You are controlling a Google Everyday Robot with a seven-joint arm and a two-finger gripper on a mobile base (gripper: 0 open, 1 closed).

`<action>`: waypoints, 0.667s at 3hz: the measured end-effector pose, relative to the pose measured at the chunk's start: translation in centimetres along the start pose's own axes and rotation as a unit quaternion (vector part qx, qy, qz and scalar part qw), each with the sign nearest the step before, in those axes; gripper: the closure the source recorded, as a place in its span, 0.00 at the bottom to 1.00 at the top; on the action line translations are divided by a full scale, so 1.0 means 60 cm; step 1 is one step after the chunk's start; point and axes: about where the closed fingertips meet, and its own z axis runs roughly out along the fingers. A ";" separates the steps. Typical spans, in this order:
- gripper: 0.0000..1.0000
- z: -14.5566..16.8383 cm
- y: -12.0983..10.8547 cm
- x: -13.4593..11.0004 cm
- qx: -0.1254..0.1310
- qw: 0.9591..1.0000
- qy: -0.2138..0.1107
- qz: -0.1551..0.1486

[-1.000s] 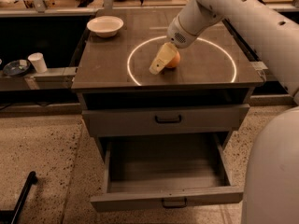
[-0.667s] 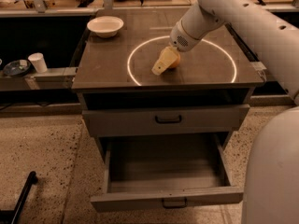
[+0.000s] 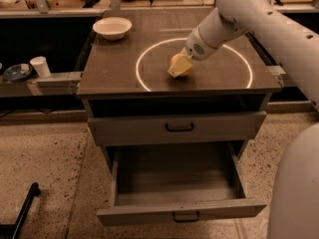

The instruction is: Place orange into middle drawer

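Well, orange [image 3: 183,60]: sat on the counter [image 3: 114,68], inside the left part of the white ring [image 3: 149,51]. It was in the same spot as a second before and had not been lifted.
Gripper [image 3: 178,68]: was right at the orange, one pale pad across the fruit's near-left side. It had only crept a shade lower and to the right.
Jaws: I could not tell whether they were clenched on the fruit or merely set around it.
Arm [image 3: 224,24]: its wrist had sunk a little toward the counter, while the reach from the upper right was otherwise unchanged.
Meaning for the task: judged as the grasp being still under way. The carry had not begun, so the task was at an early stage.
Middle drawer [image 3: 179,212]: stood pulled out below the counter's front edge, ready to receive, as it had a second earlier.
Upper drawer [image 3: 134,129]: was closed and sat between the counter and the open one, so the fruit would need to come forward past the edge and then down.
Bowl [image 3: 112,27]: rested at the far left corner, well apart from the orange and unmoved.
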 end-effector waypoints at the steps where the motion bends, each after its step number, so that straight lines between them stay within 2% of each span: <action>1: 0.88 -0.033 0.028 -0.009 -0.010 0.998 -0.059 -0.010; 2: 1.00 -0.098 0.120 -0.016 -0.031 0.991 -0.113 -0.064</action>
